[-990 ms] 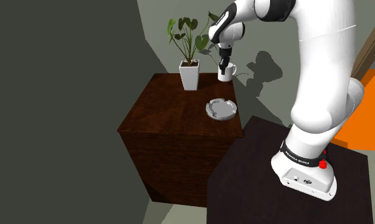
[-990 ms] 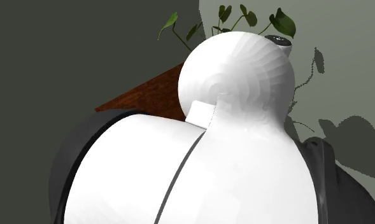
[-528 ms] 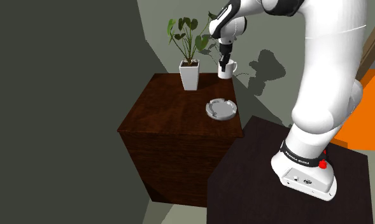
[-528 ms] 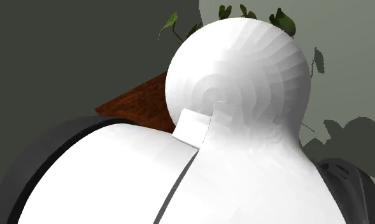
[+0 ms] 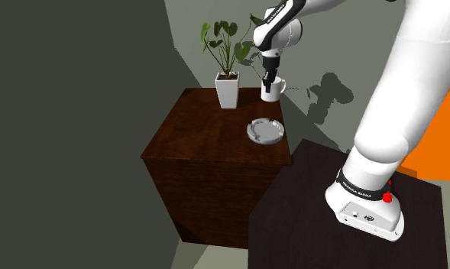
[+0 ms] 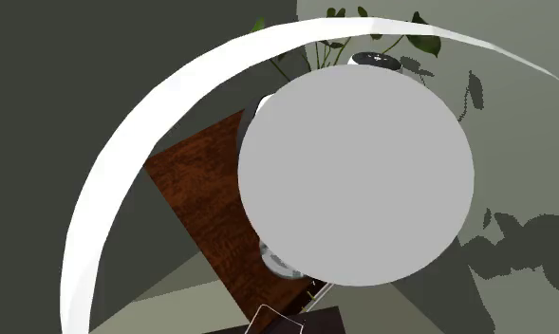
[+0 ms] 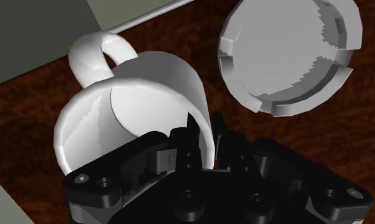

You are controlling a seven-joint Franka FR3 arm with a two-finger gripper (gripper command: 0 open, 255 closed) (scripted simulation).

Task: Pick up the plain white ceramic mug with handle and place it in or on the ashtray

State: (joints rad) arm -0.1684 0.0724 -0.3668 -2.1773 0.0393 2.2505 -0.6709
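One dark stand carries the arm. Beyond it, one wooden cabinet bears one grey ashtray. Farther back stands one white potted plant. One white mug is at the cabinet's far edge, its wall clamped by the gripper.

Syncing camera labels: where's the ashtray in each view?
Shoulder view: ashtray on the dark wooden table, near the edge toward the stand.
Second exterior view: pale curved sliver, likely it, just under the arm's grey disc.
Wrist view: round grey dish beyond the mug that the end effector clasps.
Shared landmark: the table's dark wood.
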